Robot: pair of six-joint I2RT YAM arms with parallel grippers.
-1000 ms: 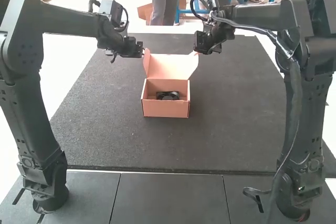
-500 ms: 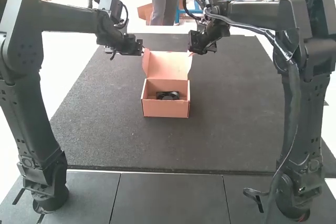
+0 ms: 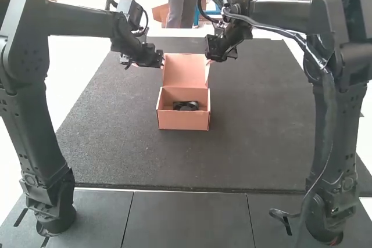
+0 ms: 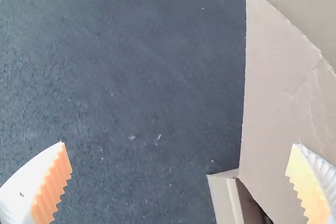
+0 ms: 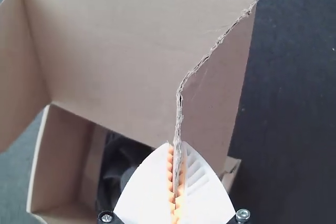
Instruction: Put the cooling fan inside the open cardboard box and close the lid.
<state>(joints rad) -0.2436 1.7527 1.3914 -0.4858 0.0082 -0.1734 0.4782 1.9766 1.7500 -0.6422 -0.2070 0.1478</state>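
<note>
The brown cardboard box (image 3: 183, 117) stands in the middle of the black mat with its lid (image 3: 185, 72) upright at the far side. The black cooling fan (image 3: 185, 105) lies inside it and also shows in the right wrist view (image 5: 123, 166). My right gripper (image 3: 214, 56) is at the lid's upper right corner, shut (image 5: 176, 182) on the edge of the lid's side flap (image 5: 215, 108), which is folded inward. Level with the lid's upper left corner, my left gripper (image 3: 152, 60) is open (image 4: 178, 187), and the lid's left flap (image 4: 278, 103) lies close to one pad.
The black mat (image 3: 261, 120) extends on all sides of the box. Grey table panels (image 3: 186, 219) lie in front of it, and the two arm bases stand at the front corners.
My right gripper has moved left while holding the lid's right flap, folding it inward and standing the lid straighter. My left gripper has moved right, closer to the lid's left edge.
</note>
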